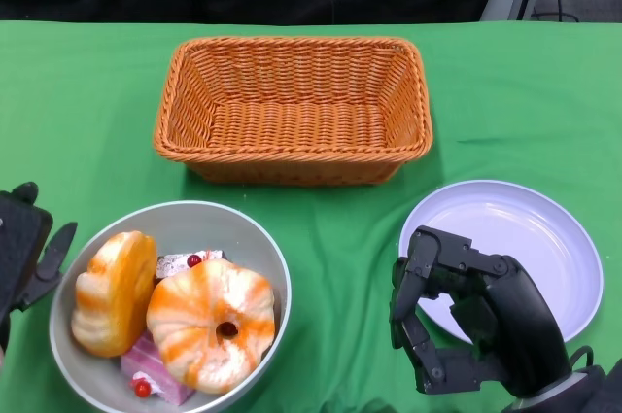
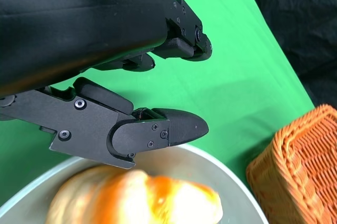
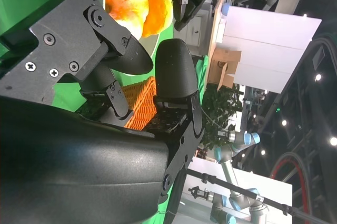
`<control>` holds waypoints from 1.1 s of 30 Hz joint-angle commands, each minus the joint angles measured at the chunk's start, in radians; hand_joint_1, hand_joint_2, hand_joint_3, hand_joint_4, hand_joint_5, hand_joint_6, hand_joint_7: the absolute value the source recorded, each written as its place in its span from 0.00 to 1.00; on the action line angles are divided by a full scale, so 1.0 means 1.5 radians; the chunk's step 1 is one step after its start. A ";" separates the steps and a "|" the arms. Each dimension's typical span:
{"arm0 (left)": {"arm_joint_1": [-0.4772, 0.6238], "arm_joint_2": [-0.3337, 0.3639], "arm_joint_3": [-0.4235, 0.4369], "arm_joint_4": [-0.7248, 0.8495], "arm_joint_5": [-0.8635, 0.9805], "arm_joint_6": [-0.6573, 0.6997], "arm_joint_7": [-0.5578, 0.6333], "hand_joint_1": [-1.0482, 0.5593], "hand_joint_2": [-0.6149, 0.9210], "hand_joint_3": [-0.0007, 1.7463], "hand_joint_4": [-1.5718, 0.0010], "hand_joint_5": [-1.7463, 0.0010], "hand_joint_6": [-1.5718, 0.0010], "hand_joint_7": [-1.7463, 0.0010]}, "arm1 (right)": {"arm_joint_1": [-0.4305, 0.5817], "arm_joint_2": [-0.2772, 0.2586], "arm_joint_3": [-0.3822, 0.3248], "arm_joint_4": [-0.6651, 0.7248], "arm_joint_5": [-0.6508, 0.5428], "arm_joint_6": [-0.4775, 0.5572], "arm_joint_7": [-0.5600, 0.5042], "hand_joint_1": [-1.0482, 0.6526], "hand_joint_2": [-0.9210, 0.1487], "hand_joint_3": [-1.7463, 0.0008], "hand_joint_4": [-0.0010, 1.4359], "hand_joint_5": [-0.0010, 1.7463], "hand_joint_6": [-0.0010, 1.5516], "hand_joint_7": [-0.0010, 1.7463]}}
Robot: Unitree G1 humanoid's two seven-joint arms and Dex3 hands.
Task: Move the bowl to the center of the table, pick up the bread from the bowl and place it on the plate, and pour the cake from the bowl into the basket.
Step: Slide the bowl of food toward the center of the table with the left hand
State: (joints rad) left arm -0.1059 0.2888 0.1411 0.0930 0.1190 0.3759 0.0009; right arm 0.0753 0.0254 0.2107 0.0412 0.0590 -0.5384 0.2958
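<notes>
The grey bowl (image 1: 209, 219) sits at the table's near left and holds two orange-and-white breads, one round (image 1: 212, 321) and one on its side (image 1: 115, 292), on top of pink cake slices (image 1: 155, 374). My left hand (image 1: 24, 248) hovers just off the bowl's left rim with its fingers apart and empty; its wrist view shows the hand (image 2: 95, 39) above the bread (image 2: 137, 203) and the bowl rim (image 2: 226, 182). My right hand (image 1: 466, 321) hangs over the near-left edge of the white plate (image 1: 525, 228), holding nothing.
An orange wicker basket (image 1: 292, 107) stands behind the bowl at mid-table, and also shows in the wrist views (image 2: 300, 166) (image 3: 139, 100). Bare green cloth lies between bowl and plate. The table's far edge meets a dark backdrop.
</notes>
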 commanded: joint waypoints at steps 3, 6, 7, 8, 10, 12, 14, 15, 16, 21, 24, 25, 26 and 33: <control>0.025 0.005 -0.008 -0.031 -0.009 0.012 -0.028 0.26 1.00 0.33 0.75 0.99 0.78 0.99 | 0.003 -0.006 -0.004 -0.011 0.008 0.003 -0.001 0.57 0.50 0.19 0.61 1.00 0.44 0.96; 0.045 0.002 -0.018 -0.078 -0.007 0.042 -0.039 0.26 1.00 0.33 0.76 0.99 0.78 1.00 | 0.006 -0.007 -0.002 -0.015 0.010 0.008 0.000 0.56 0.51 0.19 0.61 1.00 0.44 0.96; 0.051 -0.001 -0.021 -0.093 -0.009 0.054 -0.043 0.26 1.00 0.33 0.77 0.99 0.79 1.00 | 0.006 -0.007 -0.002 -0.015 0.010 0.007 0.000 0.56 0.51 0.19 0.61 1.00 0.44 0.96; 0.057 -0.004 -0.023 -0.105 -0.011 0.061 -0.045 0.26 1.00 0.33 0.77 1.00 0.80 1.00 | 0.006 -0.006 -0.002 -0.015 0.010 0.006 -0.001 0.56 0.51 0.19 0.61 1.00 0.44 0.96; 0.067 -0.011 -0.025 -0.125 -0.013 0.074 -0.046 0.26 1.00 0.33 0.77 1.00 0.81 1.00 | 0.007 -0.005 -0.003 -0.015 0.011 0.005 -0.003 0.57 0.51 0.18 0.61 1.00 0.44 0.96; 0.074 -0.017 -0.029 -0.141 -0.013 0.085 -0.044 0.26 1.00 0.33 0.77 1.00 0.81 1.00 | 0.008 -0.004 -0.002 -0.016 0.010 0.004 -0.004 0.57 0.51 0.18 0.61 1.00 0.44 0.96; 0.077 -0.022 -0.034 -0.152 -0.012 0.096 -0.041 0.26 1.00 0.33 0.77 1.00 0.81 1.00 | 0.007 -0.009 -0.002 -0.018 0.010 0.008 0.000 0.57 0.51 0.18 0.61 1.00 0.44 0.95; 0.077 -0.023 -0.037 -0.155 -0.010 0.100 -0.039 0.26 1.00 0.33 0.77 1.00 0.80 1.00 | 0.006 -0.011 -0.002 -0.017 0.014 0.008 0.005 0.57 0.51 0.18 0.61 1.00 0.44 0.95; 0.077 -0.023 -0.039 -0.157 -0.009 0.105 -0.039 0.26 1.00 0.33 0.77 0.99 0.80 0.99 | 0.005 -0.012 -0.002 -0.016 0.017 0.008 0.008 0.57 0.51 0.18 0.61 1.00 0.44 0.95; 0.074 -0.021 -0.045 -0.160 -0.005 0.118 -0.040 0.26 1.00 0.34 0.77 1.00 0.80 1.00 | 0.011 -0.011 -0.003 -0.024 0.011 0.016 0.001 0.55 0.52 0.18 0.62 1.00 0.45 0.95; 0.070 -0.024 -0.043 -0.162 -0.013 0.128 -0.043 0.26 1.00 0.34 0.77 1.00 0.80 1.00 | 0.009 -0.012 -0.003 -0.022 0.010 0.013 0.002 0.56 0.52 0.18 0.62 1.00 0.45 0.95; 0.068 -0.026 -0.042 -0.162 -0.017 0.134 -0.045 0.26 1.00 0.34 0.77 1.00 0.81 1.00 | 0.009 -0.012 -0.003 -0.020 0.011 0.013 0.004 0.56 0.52 0.18 0.62 1.00 0.45 0.94; 0.067 -0.027 -0.041 -0.164 -0.020 0.141 -0.046 0.26 1.00 0.34 0.78 1.00 0.81 1.00 | 0.009 -0.012 -0.003 -0.018 0.013 0.011 0.006 0.56 0.53 0.17 0.62 1.00 0.45 0.94; 0.062 -0.036 -0.026 -0.166 -0.060 0.162 -0.060 0.26 1.00 0.35 0.83 1.00 0.84 1.00 | 0.009 -0.012 -0.001 -0.015 0.013 0.003 0.009 0.54 0.55 0.15 0.63 1.00 0.46 0.93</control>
State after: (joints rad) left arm -0.0052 0.2321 0.0900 -0.1497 0.0389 0.6075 -0.0740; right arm 0.0817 0.0194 0.2139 0.0215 0.0665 -0.5223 0.3059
